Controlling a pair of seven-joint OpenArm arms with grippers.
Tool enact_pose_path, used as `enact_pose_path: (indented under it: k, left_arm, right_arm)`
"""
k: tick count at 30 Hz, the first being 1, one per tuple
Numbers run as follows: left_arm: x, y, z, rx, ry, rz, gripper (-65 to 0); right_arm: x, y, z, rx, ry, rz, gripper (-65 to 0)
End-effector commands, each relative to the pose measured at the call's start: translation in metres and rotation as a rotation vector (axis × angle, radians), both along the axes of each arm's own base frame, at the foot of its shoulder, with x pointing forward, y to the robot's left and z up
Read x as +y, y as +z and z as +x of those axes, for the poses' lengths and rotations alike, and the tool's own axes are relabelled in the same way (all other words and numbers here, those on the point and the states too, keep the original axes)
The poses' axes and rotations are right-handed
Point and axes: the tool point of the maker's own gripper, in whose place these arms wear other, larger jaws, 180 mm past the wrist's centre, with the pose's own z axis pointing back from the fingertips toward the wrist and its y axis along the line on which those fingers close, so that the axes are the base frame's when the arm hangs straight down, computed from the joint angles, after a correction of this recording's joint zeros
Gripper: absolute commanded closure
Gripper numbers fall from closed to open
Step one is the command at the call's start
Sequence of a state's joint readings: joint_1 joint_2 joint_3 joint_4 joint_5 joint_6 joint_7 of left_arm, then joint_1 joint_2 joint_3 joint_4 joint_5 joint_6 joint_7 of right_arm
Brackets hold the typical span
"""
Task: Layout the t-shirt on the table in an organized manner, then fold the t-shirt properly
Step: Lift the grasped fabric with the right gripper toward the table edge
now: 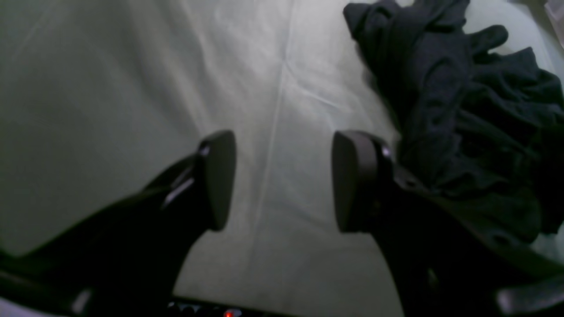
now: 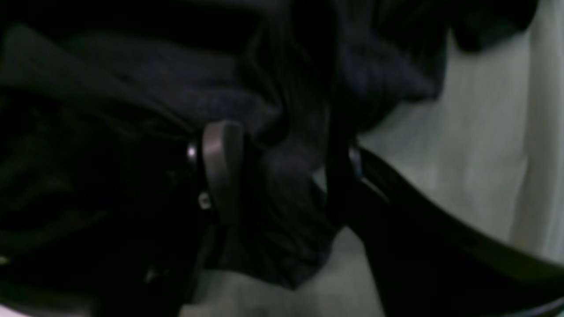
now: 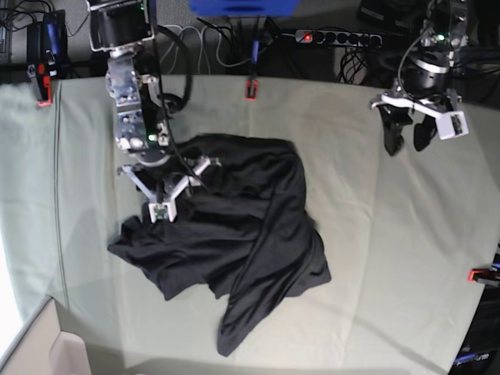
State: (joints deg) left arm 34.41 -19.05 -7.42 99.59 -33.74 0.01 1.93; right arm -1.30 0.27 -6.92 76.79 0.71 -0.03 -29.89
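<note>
The black t-shirt lies crumpled in a heap on the left-centre of the pale grey-green table. My right gripper is down in the heap's upper left edge. In the right wrist view its fingers stand apart on either side of a bunched fold of the t-shirt, so the right gripper is open around fabric. My left gripper hangs open over bare table at the far right. In its own view the left gripper holds nothing, and the t-shirt lies off to its right.
Red clamps grip the table's edges. A power strip and cables lie behind the back edge. A cardboard box corner shows at the lower left. Fold creases run across the cloth.
</note>
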Motion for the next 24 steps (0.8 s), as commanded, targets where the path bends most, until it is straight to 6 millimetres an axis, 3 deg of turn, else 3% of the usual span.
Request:
enact_pose_path:
  k: [1, 4, 5, 8, 14, 17, 24]
  left_arm:
    - [0.002, 0.009, 0.002, -0.035, -0.001, 0.007, -34.1]
    - [0.002, 0.009, 0.002, -0.035, -0.001, 0.007, -34.1]
    - [0.002, 0.010, 0.003, -0.037, -0.001, 0.007, -34.1]
    - [0.001, 0.010, 0.003, -0.036, -0.002, 0.006, -34.1]
    - [0.000, 0.019, 0.012, -0.071, -0.004, 0.003, -34.1]
    - [-0.002, 0.019, 0.012, -0.077, 0.004, -0.008, -34.1]
    - [-0.013, 0.021, 0.019, -0.098, 0.032, -0.055, -35.2]
  right_arm:
    - [-0.002, 0.013, 0.012, -0.053, -0.005, 0.001, -22.0]
    - [-0.012, 0.011, 0.008, -0.044, -0.007, -0.019, -2.4]
    - [-0.016, 0.010, 0.003, -0.041, -0.006, -0.027, 0.0]
    - [-0.023, 0.022, -0.010, -0.071, 0.000, -0.042, -0.8]
    - [-0.023, 0.070, -0.040, -0.177, 0.013, -0.041, 0.0]
    - [-0.039, 0.083, -0.060, -0.195, -0.023, -0.057, 0.0]
    - [-0.071, 0.066, -0.107, -0.096, -0.089, -0.105, 0.0]
